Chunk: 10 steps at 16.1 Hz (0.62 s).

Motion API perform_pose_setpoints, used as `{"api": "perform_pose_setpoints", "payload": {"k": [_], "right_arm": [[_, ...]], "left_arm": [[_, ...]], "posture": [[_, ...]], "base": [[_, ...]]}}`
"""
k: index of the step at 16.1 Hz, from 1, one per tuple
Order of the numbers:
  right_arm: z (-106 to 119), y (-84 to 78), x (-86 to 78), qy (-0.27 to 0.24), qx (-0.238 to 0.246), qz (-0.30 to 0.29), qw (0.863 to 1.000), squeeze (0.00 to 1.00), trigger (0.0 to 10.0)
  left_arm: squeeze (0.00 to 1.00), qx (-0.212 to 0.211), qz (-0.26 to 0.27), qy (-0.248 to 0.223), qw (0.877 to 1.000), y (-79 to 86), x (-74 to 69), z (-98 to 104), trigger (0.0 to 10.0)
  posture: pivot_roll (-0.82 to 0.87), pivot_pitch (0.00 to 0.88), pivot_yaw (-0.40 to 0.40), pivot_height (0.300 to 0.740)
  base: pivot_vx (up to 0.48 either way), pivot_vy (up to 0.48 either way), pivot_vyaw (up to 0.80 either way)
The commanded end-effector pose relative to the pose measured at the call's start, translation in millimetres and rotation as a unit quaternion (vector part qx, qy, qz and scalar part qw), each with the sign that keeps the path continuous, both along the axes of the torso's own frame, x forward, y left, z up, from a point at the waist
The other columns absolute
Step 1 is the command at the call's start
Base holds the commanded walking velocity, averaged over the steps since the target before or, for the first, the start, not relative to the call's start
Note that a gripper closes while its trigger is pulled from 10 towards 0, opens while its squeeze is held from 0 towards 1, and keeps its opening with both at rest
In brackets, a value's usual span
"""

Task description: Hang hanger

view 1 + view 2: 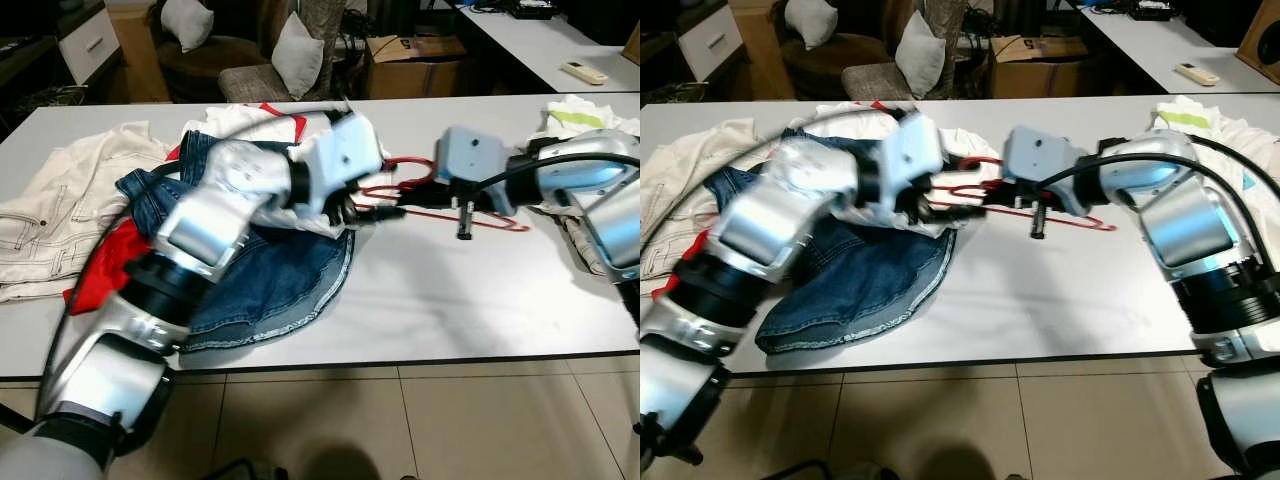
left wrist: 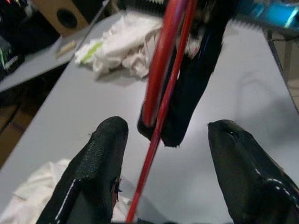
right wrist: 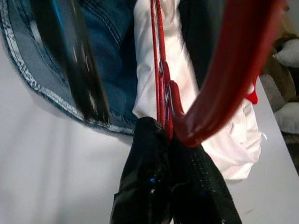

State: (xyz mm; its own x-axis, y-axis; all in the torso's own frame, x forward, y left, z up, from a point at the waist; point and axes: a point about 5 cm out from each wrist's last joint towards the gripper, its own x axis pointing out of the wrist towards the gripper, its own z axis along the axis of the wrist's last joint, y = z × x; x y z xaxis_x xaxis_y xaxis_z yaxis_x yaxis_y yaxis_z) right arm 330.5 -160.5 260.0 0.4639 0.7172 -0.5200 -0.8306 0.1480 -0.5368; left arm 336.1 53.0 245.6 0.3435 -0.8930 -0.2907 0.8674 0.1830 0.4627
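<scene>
Denim skirt (image 1: pixel 270 280) lies on the counter (image 1: pixel 450 300) left of centre, jacket (image 1: pixel 60 200) further left, crumpled cloth (image 1: pixel 575 115) far right, hanger (image 1: pixel 420 195) between.

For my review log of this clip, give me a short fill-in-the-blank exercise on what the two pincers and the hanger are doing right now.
1. The hanger between the two pincers is coloured ____.
2. The right pincer is ____ on the hanger's wire.
3. The left pincer has its fingers ____, with the hanger's wire passing between them.
4. The blue denim garment lies on the white ____.

Missing words: red; shut; open; table
</scene>
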Motion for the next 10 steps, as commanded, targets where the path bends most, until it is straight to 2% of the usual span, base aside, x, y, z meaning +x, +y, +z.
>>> {"api": "perform_pose_setpoints", "payload": {"k": [1,2,3,4,6,10], "right_arm": [[10,3.4,0.0,-0.015,-0.002,0.006,1.0,0.0,10.0],[10,4.1,0.3,-0.016,-0.002,0.005,1.0,0.0,10.0],[10,5.7,1.2,-0.017,-0.001,0.005,1.0,0.0,10.0],[11,6.4,1.6,-0.018,0.0,0.005,1.0,0.0,10.0],[11,6.9,2.0,-0.019,-0.002,0.005,1.0,0.0,10.0],[10,6.0,1.8,-0.018,-0.006,0.005,1.0,0.0,10.0]], "left_arm": [[0.0,0.001,0.008,0.004,1.0,0.7,2.3,0,9.1],[0.0,0.003,0.002,0.005,1.0,-0.9,1.3,-1,4.7],[0.0,0.009,-0.007,0.008,1.0,-3.9,-0.9,-3,3.3],[0.0,0.014,-0.009,0.007,1.0,-4.7,-1.4,-5,0.3],[0.0,0.021,-0.005,0.003,1.0,-3.6,-0.4,-6,0.0],[0.0,0.032,0.011,-0.002,0.999,8.9,5.1,-2,0.0]], "posture": [[-0.07,0.0,0.068,0.74],[-0.07,0.0,0.068,0.74],[-0.07,0.0,0.068,0.74],[-0.07,0.0,0.07,0.74],[-0.07,0.0,0.07,0.74],[-0.07,0.0,0.07,0.74]], "base": [[0.0,0.0,0.0],[0.0,0.0,0.0],[0.0,0.0,0.0],[0.0,0.0,0.0],[0.0,0.0,0.0],[0.0,0.0,0.0]]}}
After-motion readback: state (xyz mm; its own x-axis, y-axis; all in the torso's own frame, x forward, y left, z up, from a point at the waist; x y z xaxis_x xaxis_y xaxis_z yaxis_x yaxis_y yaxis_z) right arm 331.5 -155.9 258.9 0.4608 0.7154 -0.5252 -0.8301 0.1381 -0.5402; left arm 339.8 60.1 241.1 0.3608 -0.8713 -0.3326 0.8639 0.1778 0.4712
